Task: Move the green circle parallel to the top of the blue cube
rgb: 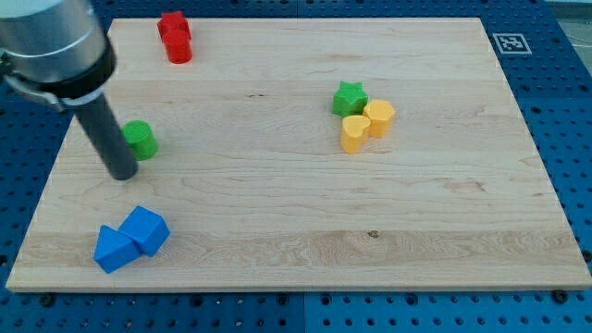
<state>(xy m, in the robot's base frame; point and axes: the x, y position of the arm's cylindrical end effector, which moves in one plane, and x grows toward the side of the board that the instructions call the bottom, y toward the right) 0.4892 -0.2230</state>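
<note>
Pale wood forms the board [305,231] on which every block rests; use the green circle [141,138] as your reference for all positions below.

Farthest toward the view's left, below the green circle and well apart from it, you will find two blue blocks touching each other. The blue cube [145,230] sits slightly higher in the view; the second blue block [114,249] lies against its lower left side, and its exact shape cannot be confirmed.

My tip [122,174] stands just beside the green circle, on its left and a little lower. The dark rod [106,129] rises from there toward the view's top left and covers part of the circle's left edge, so you cannot tell whether the two actually touch. The arm carries no pincer, so no spread or pressed-together state applies.

The green circle itself lies near the board's left edge, about midway between the red and blue groups.

Above the green circle and slightly to its right, near the board's top edge, two red blocks [175,37] stand pressed together.

Well apart to the right of the green circle, a cluster of three blocks touches: a green star [350,98] at the top left, a yellow heart [353,133] below it, and a yellow block [379,117] on the right.
</note>
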